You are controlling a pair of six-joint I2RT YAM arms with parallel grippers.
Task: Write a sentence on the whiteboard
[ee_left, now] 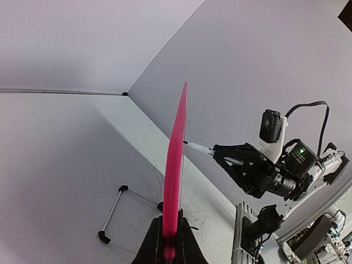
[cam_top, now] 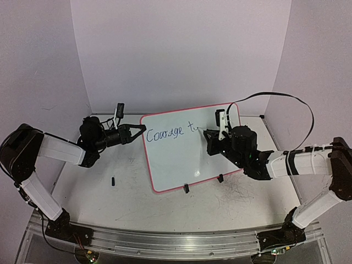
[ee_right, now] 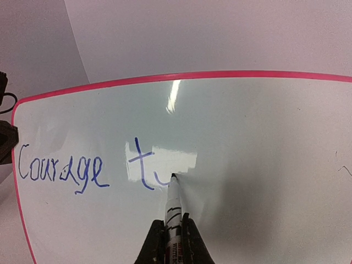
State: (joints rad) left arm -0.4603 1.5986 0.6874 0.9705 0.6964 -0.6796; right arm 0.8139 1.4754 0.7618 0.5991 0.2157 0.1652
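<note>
Currently left claw [cam_top: 142,131] pinches whiteboard [cam_top: 181,162] left rim; right claw [ee_right: 171,242] clamps marker [ee_right: 173,202], tip touching sentence [ee_right: 141,170].

right tool [ee_right: 173,224] clamped on a marker [ee_right: 172,199], tip touching the whiteboard [ee_right: 264,132], blue cursive sentence [ee_right: 60,168] reading "Courage t"

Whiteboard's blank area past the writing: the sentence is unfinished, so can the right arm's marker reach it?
Probably yes: the right gripper holds the marker, tip on the whiteboard beside the writing, and the surface beyond looks bare.
</note>
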